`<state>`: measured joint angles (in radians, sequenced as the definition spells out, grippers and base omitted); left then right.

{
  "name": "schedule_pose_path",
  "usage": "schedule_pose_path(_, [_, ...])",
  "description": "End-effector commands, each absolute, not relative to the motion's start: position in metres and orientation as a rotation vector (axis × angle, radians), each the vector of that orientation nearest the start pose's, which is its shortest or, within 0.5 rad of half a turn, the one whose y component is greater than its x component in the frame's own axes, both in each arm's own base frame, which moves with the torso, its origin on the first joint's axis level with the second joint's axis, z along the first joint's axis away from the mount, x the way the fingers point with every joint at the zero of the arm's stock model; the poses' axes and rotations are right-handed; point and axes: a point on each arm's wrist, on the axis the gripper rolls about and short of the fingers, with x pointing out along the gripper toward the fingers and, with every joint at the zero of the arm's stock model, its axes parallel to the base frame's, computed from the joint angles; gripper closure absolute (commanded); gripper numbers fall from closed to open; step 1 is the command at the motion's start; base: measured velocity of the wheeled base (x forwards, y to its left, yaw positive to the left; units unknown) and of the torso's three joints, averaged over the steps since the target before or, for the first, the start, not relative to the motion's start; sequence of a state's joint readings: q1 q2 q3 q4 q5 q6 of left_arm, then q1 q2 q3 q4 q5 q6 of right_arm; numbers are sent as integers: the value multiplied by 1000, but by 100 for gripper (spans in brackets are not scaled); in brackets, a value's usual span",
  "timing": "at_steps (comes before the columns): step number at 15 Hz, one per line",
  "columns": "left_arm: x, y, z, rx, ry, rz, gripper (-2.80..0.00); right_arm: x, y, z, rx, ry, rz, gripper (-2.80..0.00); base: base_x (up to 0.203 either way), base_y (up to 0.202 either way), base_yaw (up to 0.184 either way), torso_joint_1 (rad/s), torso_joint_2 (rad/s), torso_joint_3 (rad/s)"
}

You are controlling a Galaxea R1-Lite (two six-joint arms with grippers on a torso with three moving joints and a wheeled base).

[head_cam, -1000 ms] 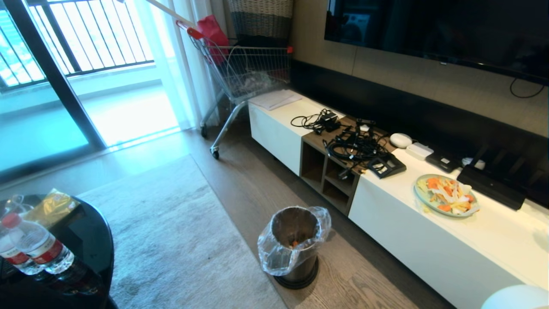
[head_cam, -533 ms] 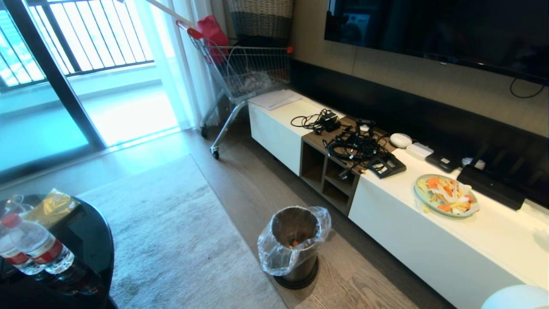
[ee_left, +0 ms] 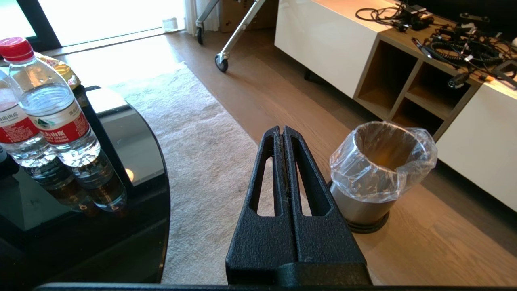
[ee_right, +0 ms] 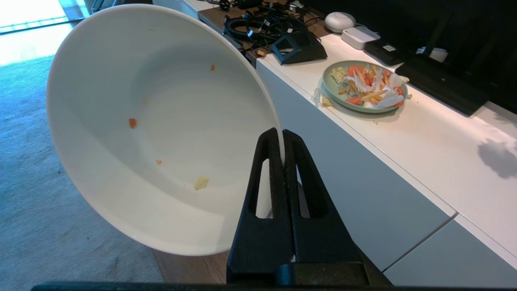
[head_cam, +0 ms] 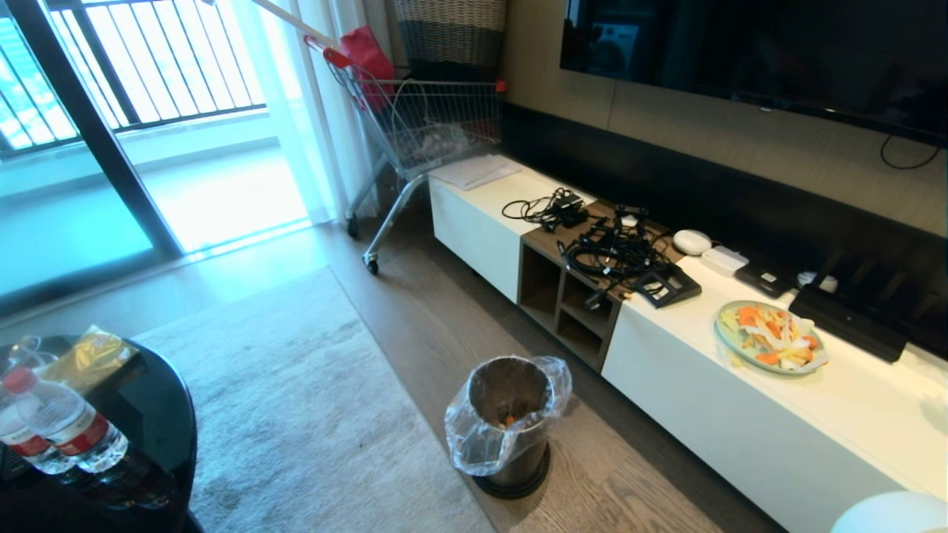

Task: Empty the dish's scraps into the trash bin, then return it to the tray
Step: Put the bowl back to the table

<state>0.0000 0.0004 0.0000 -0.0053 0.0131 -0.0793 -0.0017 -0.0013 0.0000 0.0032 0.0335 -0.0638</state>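
Observation:
My right gripper is shut on the rim of the dish, a deep white bowl held tipped on its side above the floor beside the white cabinet. Only tiny crumbs of the scraps cling inside it: a pale bit and an orange fleck. The trash bin, brushed metal with a clear liner, stands on the wood floor; orange pieces lie at its bottom. My left gripper is shut and empty, hanging over the rug beside the bin. The tray is out of view.
A pale-green plate heaped with mixed peelings sits on the long white cabinet, past a tangle of cables. A round black table with water bottles is at the left. A shopping cart stands by the window.

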Motion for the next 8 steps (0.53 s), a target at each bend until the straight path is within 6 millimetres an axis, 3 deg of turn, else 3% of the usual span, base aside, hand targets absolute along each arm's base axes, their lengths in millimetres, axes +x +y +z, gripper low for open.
schedule_pose_path(1, [-23,0,76,-81,-7,14,0,-23,1,75,-64,2,32,0,0,0,0,0,0,0])
schedule_pose_path(8, [-23,0,76,-81,-7,14,0,-23,1,75,-64,2,32,0,0,0,0,0,0,0])
